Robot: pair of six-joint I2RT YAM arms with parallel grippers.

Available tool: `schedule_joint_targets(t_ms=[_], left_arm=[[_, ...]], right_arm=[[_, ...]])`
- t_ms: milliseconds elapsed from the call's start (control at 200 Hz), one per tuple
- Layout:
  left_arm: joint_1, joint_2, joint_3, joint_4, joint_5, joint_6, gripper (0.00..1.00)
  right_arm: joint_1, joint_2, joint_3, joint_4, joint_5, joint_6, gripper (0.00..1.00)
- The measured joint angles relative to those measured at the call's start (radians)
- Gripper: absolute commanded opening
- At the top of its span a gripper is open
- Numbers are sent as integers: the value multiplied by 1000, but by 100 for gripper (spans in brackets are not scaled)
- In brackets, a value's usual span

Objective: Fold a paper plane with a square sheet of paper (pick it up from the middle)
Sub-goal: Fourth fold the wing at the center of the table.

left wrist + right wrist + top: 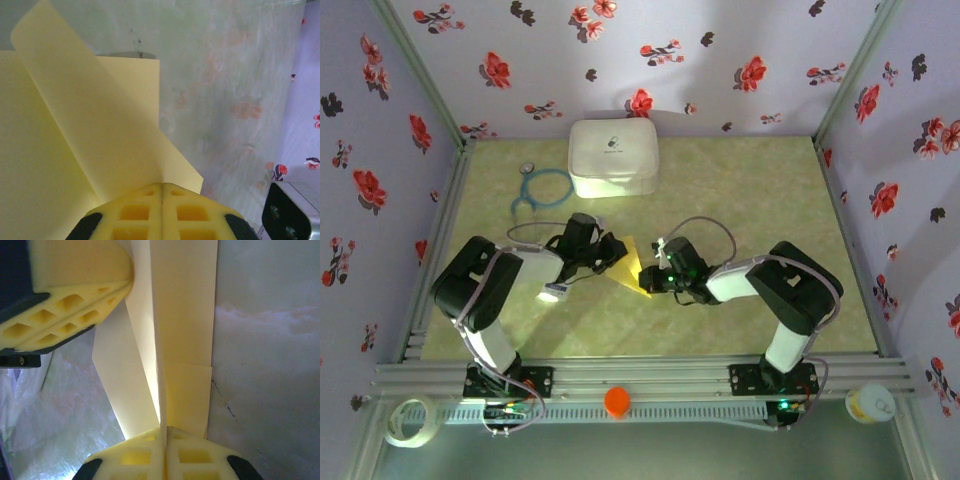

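Observation:
The yellow sheet of paper (pixel 629 264) is folded into a pointed shape and held just above the green table between both arms. My left gripper (pixel 611 256) is shut on its left side. In the left wrist view the jaws (pixel 161 186) meet on the paper (pixel 90 125), and a loose flap curls up and away to the left. My right gripper (pixel 656 277) is shut on the right side. In the right wrist view it (pixel 164 429) pinches a standing centre crease of the paper (pixel 185 315), with flaps falling to both sides. The left gripper's yellow fingers (pixel 75 300) clamp the left end.
A white rounded case (pixel 612 157) stands at the back of the table. A blue ring with a cord (pixel 542 188) lies to its left. On the near rail sit an orange cap (pixel 617 401), a tape roll (pixel 408 420) and a white cup (pixel 870 403). Flowered walls close in three sides.

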Motion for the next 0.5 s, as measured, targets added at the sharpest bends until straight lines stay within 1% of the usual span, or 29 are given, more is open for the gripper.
schedule_joint_targets(t_ms=[245, 500], left_arm=[[-2, 29, 12, 6, 0, 0, 0], [-2, 51, 17, 7, 0, 0, 0]], right_arm=[[-23, 11, 21, -29, -58, 26, 13], [-35, 19, 38, -58, -87, 35, 11]])
